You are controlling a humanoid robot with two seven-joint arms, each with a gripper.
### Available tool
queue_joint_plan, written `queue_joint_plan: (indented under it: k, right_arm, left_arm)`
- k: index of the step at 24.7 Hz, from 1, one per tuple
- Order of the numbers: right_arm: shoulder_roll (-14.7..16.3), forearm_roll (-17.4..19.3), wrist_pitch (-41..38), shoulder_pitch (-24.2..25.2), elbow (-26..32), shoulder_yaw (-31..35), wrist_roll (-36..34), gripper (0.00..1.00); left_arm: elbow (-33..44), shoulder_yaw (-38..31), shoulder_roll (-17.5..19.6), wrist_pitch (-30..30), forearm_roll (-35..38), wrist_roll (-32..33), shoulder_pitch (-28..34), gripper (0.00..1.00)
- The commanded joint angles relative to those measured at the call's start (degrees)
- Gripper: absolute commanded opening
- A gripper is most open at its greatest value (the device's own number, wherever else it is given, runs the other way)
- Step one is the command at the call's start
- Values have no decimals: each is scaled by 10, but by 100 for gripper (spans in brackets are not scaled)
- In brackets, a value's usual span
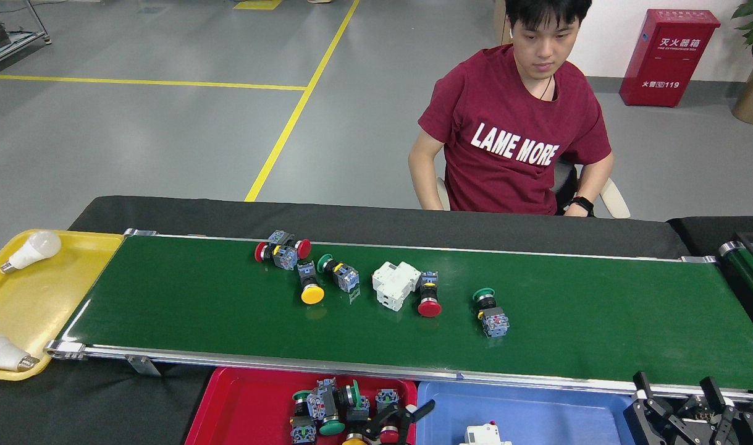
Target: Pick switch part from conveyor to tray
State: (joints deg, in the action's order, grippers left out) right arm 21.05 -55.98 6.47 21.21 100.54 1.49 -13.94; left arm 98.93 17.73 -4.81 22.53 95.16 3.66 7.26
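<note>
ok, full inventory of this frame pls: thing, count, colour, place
conveyor: 1, green belt with silver rails, across the middle
push-button switches on the belt: 6, red, yellow and green caps, clustered centre-left
circuit breaker on the belt: 1, white, mid-belt
red tray: 1, bottom centre, holds a pile of button switches
blue tray: 1, bottom right of the red one
white breaker in the blue tray: 1, partly cut off
yellow tray: 1, left end
light bulbs: 2, white, in the yellow tray
fire cabinet: 1, red, far right
person: 1, maroon T-shirt, seated behind the belt
left hand: black, over the red tray
right hand: black, open, bottom right
</note>
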Motion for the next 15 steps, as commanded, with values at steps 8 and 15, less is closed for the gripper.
queue_joint_plan:
  k: [8, 15]
  right_arm:
    - [4, -8, 16, -152, -23, -170, 124, 98]
    - [-95, -15, 36, -360, -226, -304, 181, 98]
  left_arm:
    - [-51, -231, 67, 0, -54, -6, -25, 100]
    - [-161, -178, 59, -11, -52, 6, -181, 100]
